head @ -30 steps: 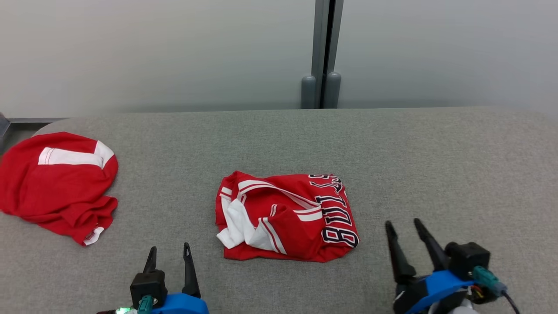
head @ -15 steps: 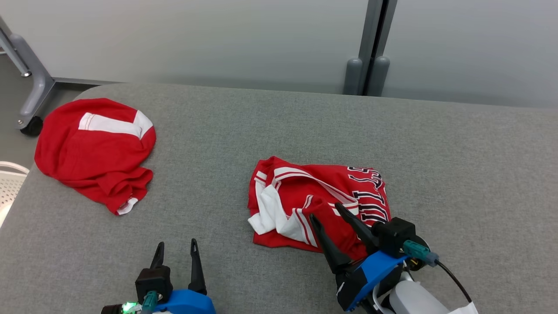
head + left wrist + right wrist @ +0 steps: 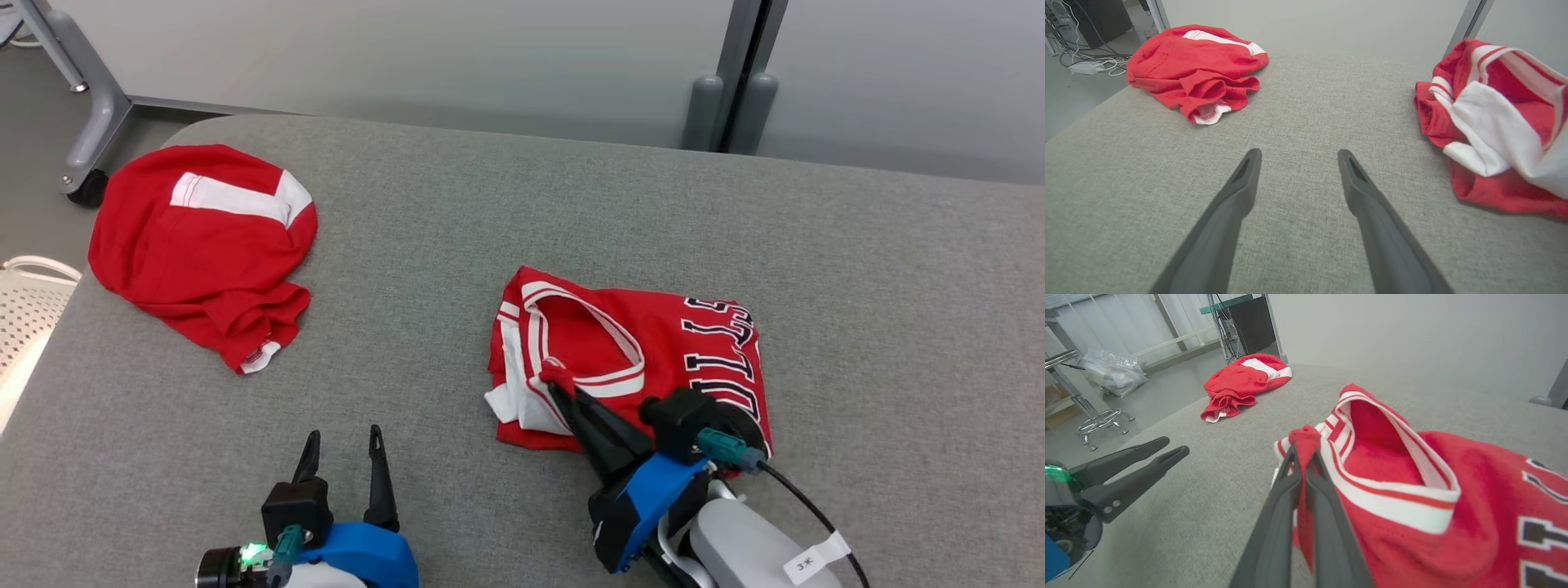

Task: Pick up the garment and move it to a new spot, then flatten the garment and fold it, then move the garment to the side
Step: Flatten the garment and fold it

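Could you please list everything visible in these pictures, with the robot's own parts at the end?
table: one, grey fabric top, under both garments.
lettered jersey: one, red with white trim and dark letters, crumpled mid-table.
plain garment: one, red with a white band, bunched at the table's far left.
basket: one, white, perforated, beside the table's left edge.
stand leg: one, grey, wheeled, on the floor far left.
post: one, grey, behind the table.
stool: one, chrome, on the floor.
left gripper: one, dark fingers, open over bare table.
right gripper: one, dark fingers, shut on a jersey fold.
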{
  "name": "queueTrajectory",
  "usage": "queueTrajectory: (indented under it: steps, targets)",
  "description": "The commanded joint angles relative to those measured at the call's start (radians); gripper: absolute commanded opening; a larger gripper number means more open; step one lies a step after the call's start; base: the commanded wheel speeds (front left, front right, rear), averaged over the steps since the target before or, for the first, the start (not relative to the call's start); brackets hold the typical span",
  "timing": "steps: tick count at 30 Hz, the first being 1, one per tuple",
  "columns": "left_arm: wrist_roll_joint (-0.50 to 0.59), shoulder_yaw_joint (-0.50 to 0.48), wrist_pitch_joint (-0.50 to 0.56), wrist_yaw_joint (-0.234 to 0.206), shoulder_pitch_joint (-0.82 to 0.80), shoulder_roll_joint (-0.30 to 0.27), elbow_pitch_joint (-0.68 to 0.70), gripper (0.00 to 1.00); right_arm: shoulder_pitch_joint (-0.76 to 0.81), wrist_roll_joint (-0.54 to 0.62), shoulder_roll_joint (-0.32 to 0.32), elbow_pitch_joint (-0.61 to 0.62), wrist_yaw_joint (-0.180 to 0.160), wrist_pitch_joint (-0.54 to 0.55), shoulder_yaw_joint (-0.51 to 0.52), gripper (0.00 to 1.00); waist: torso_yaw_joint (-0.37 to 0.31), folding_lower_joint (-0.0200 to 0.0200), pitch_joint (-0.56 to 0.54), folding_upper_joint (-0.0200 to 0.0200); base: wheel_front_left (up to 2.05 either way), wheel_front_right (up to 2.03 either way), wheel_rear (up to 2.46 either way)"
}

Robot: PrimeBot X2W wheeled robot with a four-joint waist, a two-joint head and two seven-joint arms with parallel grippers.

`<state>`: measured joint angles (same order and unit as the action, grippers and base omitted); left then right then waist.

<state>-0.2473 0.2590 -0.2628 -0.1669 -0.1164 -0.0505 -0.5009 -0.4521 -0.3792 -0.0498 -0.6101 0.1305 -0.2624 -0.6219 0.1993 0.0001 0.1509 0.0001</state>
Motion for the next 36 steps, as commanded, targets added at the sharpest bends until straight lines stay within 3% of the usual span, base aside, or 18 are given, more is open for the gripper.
queueTrajectory:
  steps: [1,8,9,10,11,15,18,20,23,29,32,36]
  targets:
    - [-0.009,0.002,-0.003,-0.004,-0.017,0.000,0.006,1.00,-0.020,0.008,-0.002,0.002,0.000,-0.003,-0.018,0.00,0.007,-0.0001,0.004,-0.0001,0.00,0.00,0.00]
    - [-0.035,0.034,-0.003,-0.007,-0.030,0.000,-0.001,1.00,-0.072,0.042,-0.003,-0.065,0.000,-0.003,-0.166,0.00,0.054,-0.0001,0.012,-0.0001,0.00,0.00,0.00]
    - [-0.039,0.038,-0.003,-0.008,-0.031,0.000,-0.003,1.00,-0.070,0.030,-0.003,-0.094,0.000,-0.003,-0.201,0.16,0.062,-0.0001,0.013,-0.0001,0.00,0.00,0.00]
    - [-0.042,0.041,-0.003,-0.009,-0.032,0.000,-0.005,1.00,-0.068,0.002,-0.003,-0.114,0.000,-0.003,-0.237,0.67,0.066,-0.0001,0.013,-0.0001,0.00,0.00,0.00]
    - [-0.044,0.045,-0.003,-0.010,-0.033,0.000,-0.005,1.00,-0.075,-0.026,-0.002,-0.117,0.000,-0.003,-0.273,1.00,0.070,-0.0001,0.013,-0.0001,0.00,0.00,0.00]
    - [-0.049,0.039,-0.003,-0.019,-0.032,0.000,-0.002,1.00,-0.110,-0.127,-0.003,-0.084,0.000,-0.004,-0.366,1.00,0.063,-0.0001,0.012,-0.0001,0.00,0.00,0.00]
    - [-0.043,0.027,-0.003,-0.022,-0.032,0.000,0.008,1.00,-0.118,-0.159,-0.016,-0.027,0.000,-0.004,-0.329,1.00,0.039,-0.0001,0.006,-0.0001,0.00,0.00,0.00]
    - [-0.039,0.021,-0.003,-0.024,-0.032,0.000,0.016,1.00,-0.104,-0.150,-0.037,0.016,0.000,-0.004,-0.242,1.00,0.018,-0.0001,0.000,-0.0001,0.00,0.00,0.00]
    - [-0.027,0.008,-0.003,-0.026,-0.032,0.000,0.033,1.00,-0.047,-0.080,-0.052,0.067,0.000,-0.003,-0.030,1.00,-0.017,-0.0001,-0.010,-0.0001,0.00,0.00,0.00]
    - [0.011,-0.017,-0.002,-0.035,-0.026,0.000,0.048,1.00,0.080,0.104,-0.022,0.140,0.000,-0.003,0.368,1.00,-0.091,-0.0001,-0.036,-0.0001,0.00,0.00,0.00]
    - [0.032,-0.033,-0.003,-0.033,-0.019,0.000,0.052,1.00,0.135,0.170,-0.008,0.161,0.000,-0.003,0.492,1.00,-0.128,-0.0001,-0.049,-0.0001,0.00,0.00,0.00]
    - [0.058,-0.052,-0.003,-0.036,-0.005,0.000,0.054,1.00,0.191,0.223,-0.001,0.162,0.000,-0.003,0.574,1.00,-0.170,-0.0001,-0.065,-0.0001,0.00,0.00,0.00]
